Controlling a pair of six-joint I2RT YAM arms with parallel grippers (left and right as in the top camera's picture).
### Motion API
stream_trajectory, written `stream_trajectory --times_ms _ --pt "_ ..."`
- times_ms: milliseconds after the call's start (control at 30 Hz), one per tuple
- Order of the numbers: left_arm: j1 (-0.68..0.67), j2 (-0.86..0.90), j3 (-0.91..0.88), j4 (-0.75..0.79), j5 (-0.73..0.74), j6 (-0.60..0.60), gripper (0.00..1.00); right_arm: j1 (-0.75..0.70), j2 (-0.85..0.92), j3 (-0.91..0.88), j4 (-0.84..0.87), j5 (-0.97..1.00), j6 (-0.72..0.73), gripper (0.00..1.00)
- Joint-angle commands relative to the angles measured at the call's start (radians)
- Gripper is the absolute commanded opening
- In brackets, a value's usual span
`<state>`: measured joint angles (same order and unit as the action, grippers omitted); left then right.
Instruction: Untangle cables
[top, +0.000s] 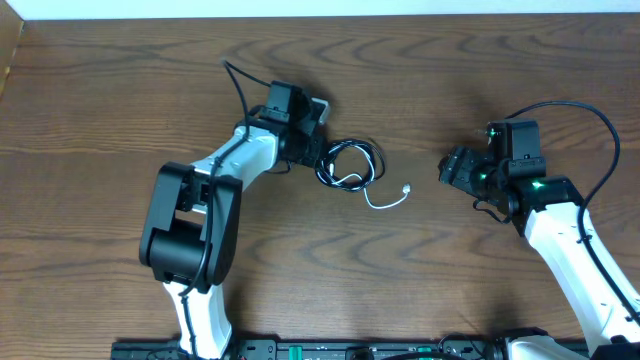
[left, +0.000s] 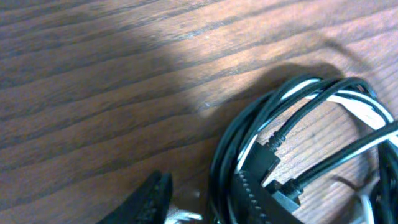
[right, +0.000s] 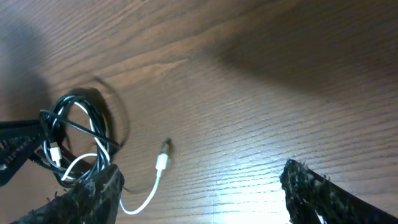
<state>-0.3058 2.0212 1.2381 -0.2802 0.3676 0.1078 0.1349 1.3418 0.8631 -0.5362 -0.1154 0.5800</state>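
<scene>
Reaching across the wooden table (top: 120, 90), the left arm (top: 235, 160) stretches out low from its base at the near edge, its white forearm angled toward the middle, and puts the left claw (top: 318, 152) right at the left edge of the tangle. The black cord (top: 350, 145) lies there coiled in a small round bundle with the white cord (top: 383, 206) threaded through it. From the left wrist, one dark ribbed finger (left: 258, 190) sits among the black strands (left: 298, 93) and the other (left: 152, 198) is outside the coil, so a few strands run between them. I can't tell whether the claw (left: 205, 193) has actually pinched them or only straddles them.

The white cord's loose end trails out to the right of the bundle in a shallow curve and finishes in a small plug (right: 163, 162) flat on the wood.

The right arm (top: 570, 240) comes in from the near right corner, bent at the wrist, and its right claw (top: 447, 170) points left toward the cords but is well apart from them, hanging released with nothing in it. Its two rough black fingers (right: 87, 193) are spread wide in its own camera.

The table is dark brown with a strong grain and a soft sheen. Both cords are thin, smooth and glossy.
</scene>
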Motion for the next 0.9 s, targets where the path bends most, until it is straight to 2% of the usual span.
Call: stream_trajectory --times_ms 0,100,267,333,367,400,567,767,867 --pt "-0.044 0.032 -0.023 -0.026 -0.16 0.003 0.34 -0.002 0.008 0.018 0.001 0.004 -0.013 0.79" --pt "-0.078 0.032 -0.023 -0.025 -0.257 0.003 0.34 -0.002 0.008 0.018 0.001 0.004 -0.013 0.79" --pt "-0.106 0.032 -0.023 -0.026 -0.265 -0.019 0.33 -0.002 0.008 0.018 0.001 0.005 -0.013 0.8" --pt "-0.11 0.032 -0.023 -0.025 -0.264 -0.019 0.25 -0.003 0.008 0.018 0.001 0.005 -0.013 0.8" --pt "-0.111 0.032 -0.023 -0.025 -0.265 -0.019 0.14 -0.003 0.008 0.018 0.001 0.005 -0.013 0.8" --pt "-0.111 0.028 -0.023 -0.026 -0.266 -0.019 0.08 -0.003 0.008 0.018 0.002 0.005 -0.013 0.8" --pt "-0.092 -0.061 -0.003 -0.026 -0.261 -0.106 0.08 -0.002 0.008 0.018 0.022 -0.018 -0.035 0.78" --pt "-0.085 -0.295 0.017 -0.021 -0.077 -0.164 0.08 -0.002 0.003 0.021 0.177 -0.267 -0.236 0.75" --pt "-0.085 -0.401 0.017 -0.014 0.003 -0.227 0.07 -0.002 -0.003 0.021 0.25 -0.366 -0.268 0.75"
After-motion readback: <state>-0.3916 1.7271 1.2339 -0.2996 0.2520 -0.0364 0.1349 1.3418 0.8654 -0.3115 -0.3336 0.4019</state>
